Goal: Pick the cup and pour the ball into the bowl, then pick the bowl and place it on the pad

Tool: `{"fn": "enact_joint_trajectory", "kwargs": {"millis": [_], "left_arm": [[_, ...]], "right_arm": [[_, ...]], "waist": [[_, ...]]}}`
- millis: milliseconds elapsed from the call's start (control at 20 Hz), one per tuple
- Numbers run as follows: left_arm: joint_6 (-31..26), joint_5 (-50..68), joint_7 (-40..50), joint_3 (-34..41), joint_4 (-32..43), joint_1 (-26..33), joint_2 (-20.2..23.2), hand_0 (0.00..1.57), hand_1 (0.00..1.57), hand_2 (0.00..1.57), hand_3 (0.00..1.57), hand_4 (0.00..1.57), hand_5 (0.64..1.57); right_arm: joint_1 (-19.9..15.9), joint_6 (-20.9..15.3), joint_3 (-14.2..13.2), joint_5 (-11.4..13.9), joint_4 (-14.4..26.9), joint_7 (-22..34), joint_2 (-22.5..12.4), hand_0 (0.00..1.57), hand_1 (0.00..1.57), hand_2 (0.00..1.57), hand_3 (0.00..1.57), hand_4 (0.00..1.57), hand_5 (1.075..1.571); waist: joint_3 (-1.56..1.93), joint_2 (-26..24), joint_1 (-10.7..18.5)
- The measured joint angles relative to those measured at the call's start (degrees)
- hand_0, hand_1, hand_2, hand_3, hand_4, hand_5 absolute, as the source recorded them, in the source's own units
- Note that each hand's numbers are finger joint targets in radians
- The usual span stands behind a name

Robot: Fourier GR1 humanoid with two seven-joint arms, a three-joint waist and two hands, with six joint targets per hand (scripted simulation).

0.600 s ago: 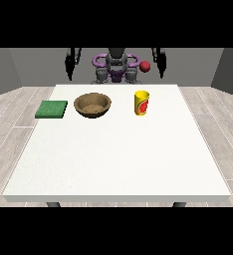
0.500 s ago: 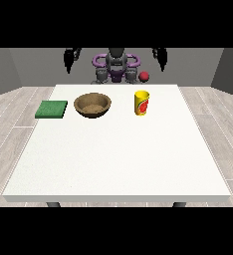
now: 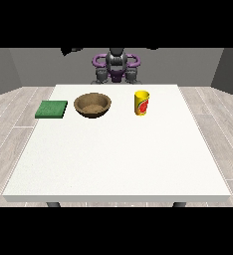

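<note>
— Front view: where are the things?
— Yellow cup with a red mark (image 3: 142,102) stands upright upper right of centre on the white worktop (image 3: 118,154); brown wooden bowl (image 3: 92,105) left of it; flat green square pad (image 3: 52,109) further left.
— The hands?
— Only dark bits at the top edge; open or closed, cannot tell.

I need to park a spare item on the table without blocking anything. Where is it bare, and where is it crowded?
The whole near part of the table, from the row of things to the front edge, is bare. The far strip is crowded: green pad, bowl and yellow cup, with a bare gap between bowl and cup.
</note>
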Motion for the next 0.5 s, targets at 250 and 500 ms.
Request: {"fn": "enact_joint_trajectory", "kwargs": {"millis": [250,500], "left_arm": [[0.5,-1.5,-2.0,-1.7,-4.1,0.7,-0.7,0.0,0.0,0.0,0.0,0.0,1.453],[0.2,-3.1,-6.0,1.3,-0.8,-6.0,0.2,0.0,0.0,0.0,0.0,0.0,1.358]], "right_arm": [[0.0,1.1,-1.6,-1.7,-0.5,-3.4,0.2,0.0,0.0,0.0,0.0,0.0,1.566],[-5.2,2.1,-1.9,-1.9,2.3,-7.2,0.2,0.0,0.0,0.0,0.0,0.0,1.565]], "waist": [[-0.03,5.0,0.1],[-0.04,12.8,-0.5]]}}
